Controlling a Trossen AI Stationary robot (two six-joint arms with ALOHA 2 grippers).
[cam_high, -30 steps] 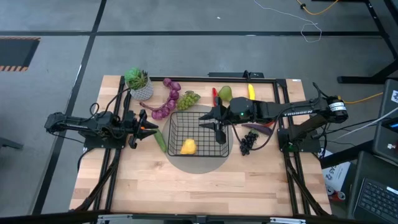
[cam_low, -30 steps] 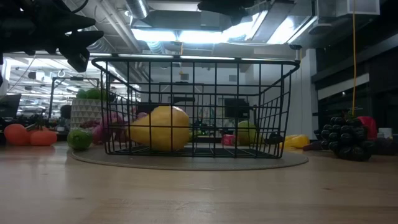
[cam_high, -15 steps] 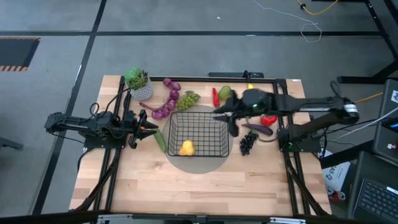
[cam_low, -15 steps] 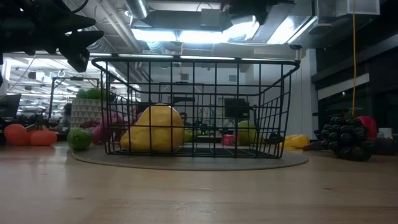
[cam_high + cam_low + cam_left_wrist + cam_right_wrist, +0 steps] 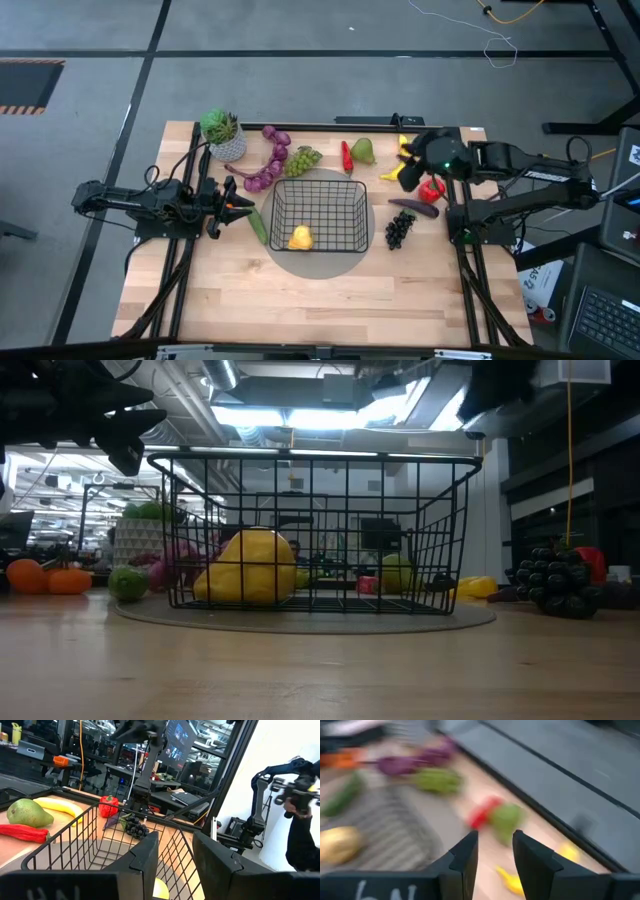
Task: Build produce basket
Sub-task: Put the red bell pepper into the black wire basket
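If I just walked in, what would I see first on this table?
Probably the black wire basket in the middle of the table, with just one yellow fruit inside it. Next, the bright toy food around it: purple grapes and green grapes behind it, black grapes beside it. The right gripper hovers over the banana, fingers apart and holding nothing.

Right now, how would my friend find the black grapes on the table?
Start at the wire basket in the middle of the wooden table. Look just outside its right side, below the purple aubergine. The black grapes are the only dark, bumpy bunch there; the other grapes are green or purple.
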